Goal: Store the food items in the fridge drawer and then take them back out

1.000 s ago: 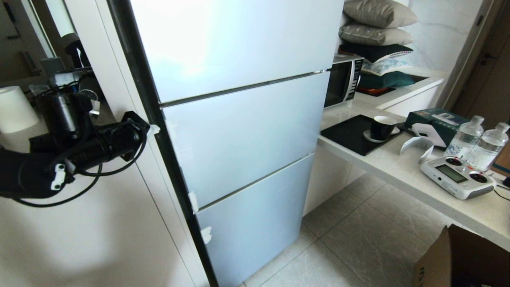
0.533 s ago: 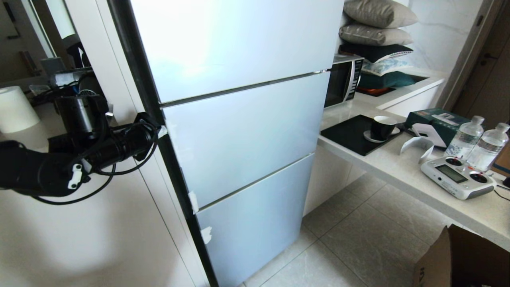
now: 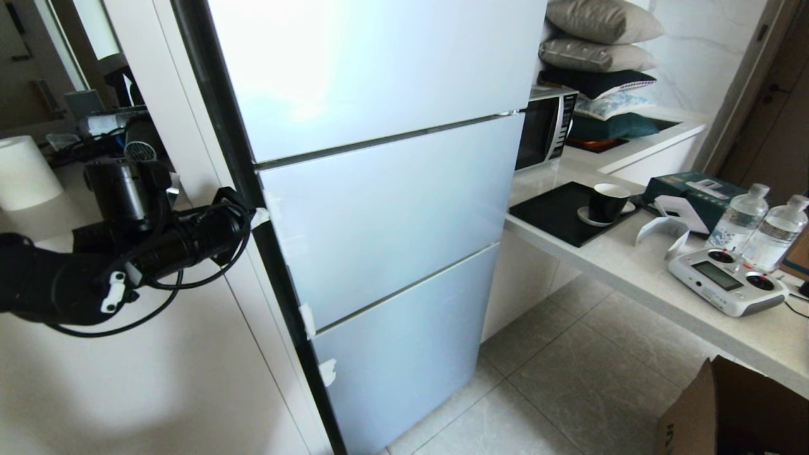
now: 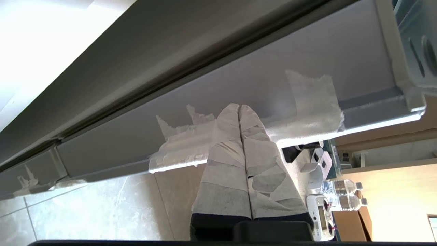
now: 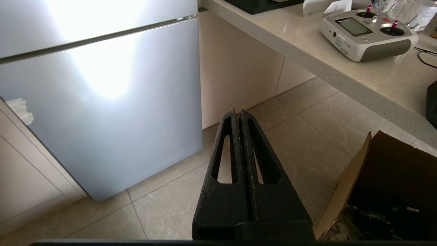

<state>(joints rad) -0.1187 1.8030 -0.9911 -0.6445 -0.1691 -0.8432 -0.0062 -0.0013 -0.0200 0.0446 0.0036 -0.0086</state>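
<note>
Head: high, looking down at fridge (image 3: 379,208) front.
Left wrist: tight against door edge (image 4: 239,85).
Right wrist: low, facing floor (image 5: 307,136).
Shared: counter remote (image 3: 727,281).

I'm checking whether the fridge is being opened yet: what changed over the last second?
The left gripper slid rightward along the cabinet to the left edge of the middle fridge door, its taped fingers shut and tips at the door's edge by the tape scrap. It took hold of nothing. All doors are as closed as before; the right gripper stayed parked and shut over the floor.
</note>
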